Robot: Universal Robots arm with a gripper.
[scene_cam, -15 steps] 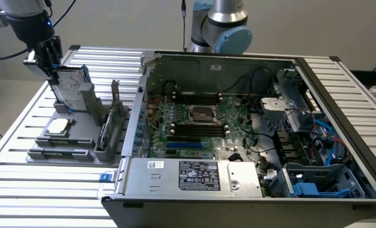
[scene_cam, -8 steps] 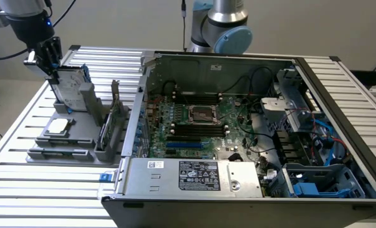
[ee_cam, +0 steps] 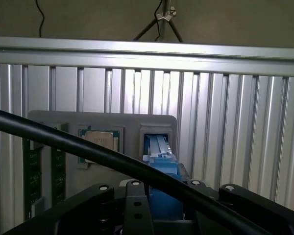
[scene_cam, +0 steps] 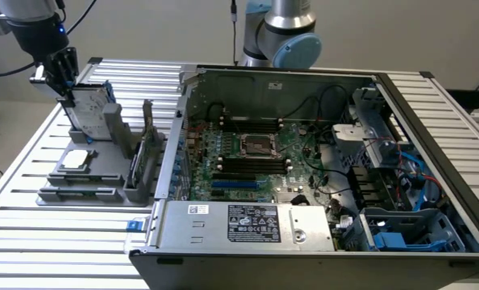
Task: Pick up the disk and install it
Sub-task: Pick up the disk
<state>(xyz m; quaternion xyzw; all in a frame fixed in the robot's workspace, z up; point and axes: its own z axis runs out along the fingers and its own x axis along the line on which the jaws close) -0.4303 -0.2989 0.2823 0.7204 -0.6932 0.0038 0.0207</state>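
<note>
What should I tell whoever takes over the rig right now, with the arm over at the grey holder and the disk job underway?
Gripper: at the top edge of the disk, on the exterior view's left; it has hold of the disk.
Disk: upright in its slot in the grey holder, its blue carrier frame facing the wrist view.
Computer case: open, beside the holder.
Done: the approach to the disk.
Left: the disk is not yet lifted out and not yet installed in the case.
</note>
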